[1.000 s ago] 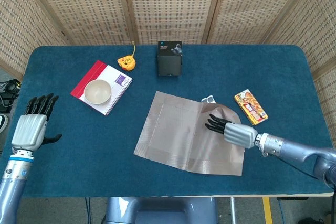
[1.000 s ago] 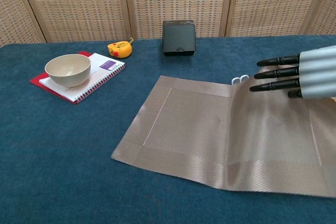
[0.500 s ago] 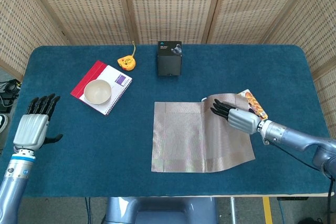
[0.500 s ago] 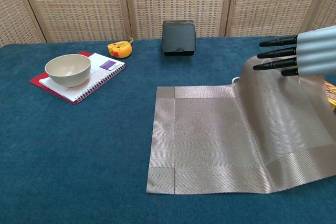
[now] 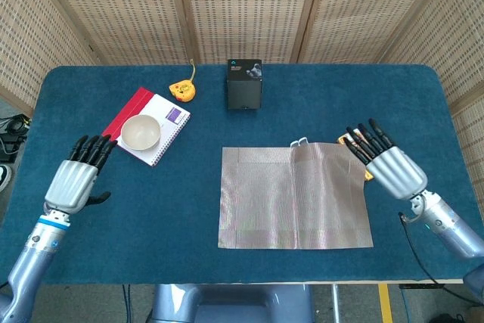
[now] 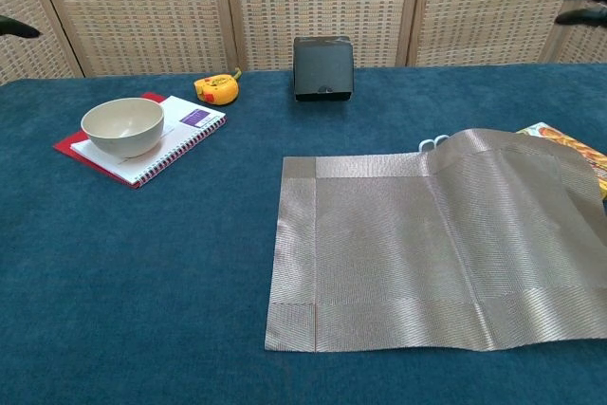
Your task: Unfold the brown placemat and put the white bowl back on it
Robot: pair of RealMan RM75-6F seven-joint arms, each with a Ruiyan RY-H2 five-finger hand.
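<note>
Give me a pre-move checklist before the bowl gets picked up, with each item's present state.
1. Brown woven placemat unfolded: ok, though its right part humps up over something.
2. White round bowl reachable: ok, upright on the red-edged spiral notebook.
3. Left hand free: ok, fingers apart, holding nothing.
4. Right hand off the mat: ok, holding nothing.
5. Landing spot bare: ok on the flat left part.
6. Orange snack packet clear of the mat: not ok, the mat's edge overlaps it.

Pretty even, bright indoor light, shadows soft and small under stuff on the bench (image 5: 249,47). Both views sharp, no real glare or blur.
</note>
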